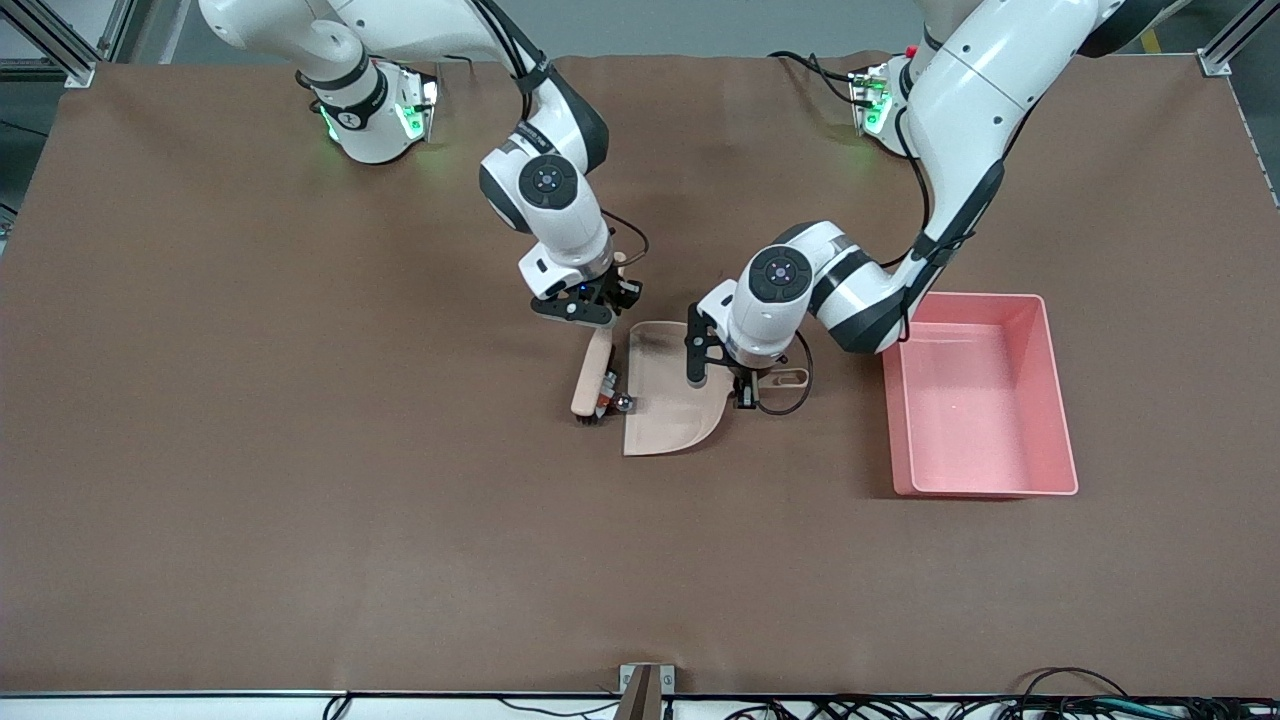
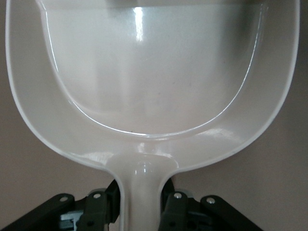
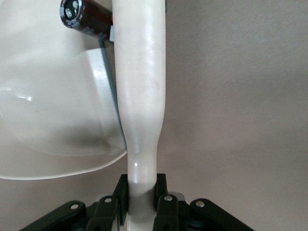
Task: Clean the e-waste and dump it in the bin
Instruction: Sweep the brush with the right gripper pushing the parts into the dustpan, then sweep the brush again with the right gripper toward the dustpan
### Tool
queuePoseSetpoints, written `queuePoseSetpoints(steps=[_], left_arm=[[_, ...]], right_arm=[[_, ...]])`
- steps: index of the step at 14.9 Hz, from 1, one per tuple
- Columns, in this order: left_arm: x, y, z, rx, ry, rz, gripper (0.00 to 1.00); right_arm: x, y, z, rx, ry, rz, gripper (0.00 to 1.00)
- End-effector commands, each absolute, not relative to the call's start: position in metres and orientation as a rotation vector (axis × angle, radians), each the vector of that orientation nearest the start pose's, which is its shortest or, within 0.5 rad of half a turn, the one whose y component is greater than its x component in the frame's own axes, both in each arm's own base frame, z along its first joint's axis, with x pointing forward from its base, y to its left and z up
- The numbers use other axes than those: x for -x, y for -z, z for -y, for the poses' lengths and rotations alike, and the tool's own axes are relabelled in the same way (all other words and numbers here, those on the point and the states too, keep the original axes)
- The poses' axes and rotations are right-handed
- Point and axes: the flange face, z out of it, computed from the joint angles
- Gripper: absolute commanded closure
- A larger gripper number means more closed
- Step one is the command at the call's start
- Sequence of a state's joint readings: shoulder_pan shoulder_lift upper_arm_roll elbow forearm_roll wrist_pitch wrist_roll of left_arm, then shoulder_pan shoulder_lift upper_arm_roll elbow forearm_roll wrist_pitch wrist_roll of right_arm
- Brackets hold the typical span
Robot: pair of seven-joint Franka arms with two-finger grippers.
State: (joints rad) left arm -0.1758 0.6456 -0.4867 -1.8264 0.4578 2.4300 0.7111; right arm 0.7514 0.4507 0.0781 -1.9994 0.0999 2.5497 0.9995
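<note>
dustpan (image 1: 665, 400) lies on the desk, left tool (image 1: 745, 392) clamping its handle. right tool (image 1: 600, 325) grips the brush (image 1: 592, 380); e-waste (image 1: 615, 402) sits between bristles and dustpan lip.

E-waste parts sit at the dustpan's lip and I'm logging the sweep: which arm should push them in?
Probably right: the right gripper grips the brush, its bristles against the e-waste at the dustpan edge. The left gripper holds the dustpan's handle.

You see the black cylinder (image 1: 624, 403) and the orange-patched block (image 1: 606, 404) side by side on the table; the pink bin (image 1: 1060, 400) sits upright toward the left arm's end.
</note>
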Motion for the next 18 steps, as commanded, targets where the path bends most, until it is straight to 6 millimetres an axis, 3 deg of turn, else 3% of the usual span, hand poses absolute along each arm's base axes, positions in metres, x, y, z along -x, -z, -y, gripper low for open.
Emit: queuePoseSetpoints(steps=[1,3,6,12,14,18], left_arm=[[-0.536,-0.215,0.394,2.138,0.119,-2.259,0.83],[-0.535,-0.216,0.397,2.138,0.123,-2.26,0.83],[-0.535,-0.216,0.398,2.147,0.126,-2.251,0.83],[-0.536,-0.217,0.396,2.154,0.116,-2.244,0.83],[-0.537,-0.218,0.395,2.155,0.118,-2.241,0.83],[-0.538,-0.217,0.391,2.16,0.111,-2.236,0.83]], right_arm=[[-0.435,-0.24,-0.482,2.978,-0.058,-0.416,1.0],[-0.427,-0.231,-0.496,2.996,-0.083,-0.41,1.0],[-0.429,-0.232,-0.497,2.986,-0.084,-0.454,1.0],[-0.433,-0.257,-0.519,2.928,-0.051,-0.509,1.0],[-0.433,-0.26,-0.519,2.939,-0.07,-0.517,1.0],[-0.444,-0.285,-0.521,2.96,-0.124,-0.527,1.0]])
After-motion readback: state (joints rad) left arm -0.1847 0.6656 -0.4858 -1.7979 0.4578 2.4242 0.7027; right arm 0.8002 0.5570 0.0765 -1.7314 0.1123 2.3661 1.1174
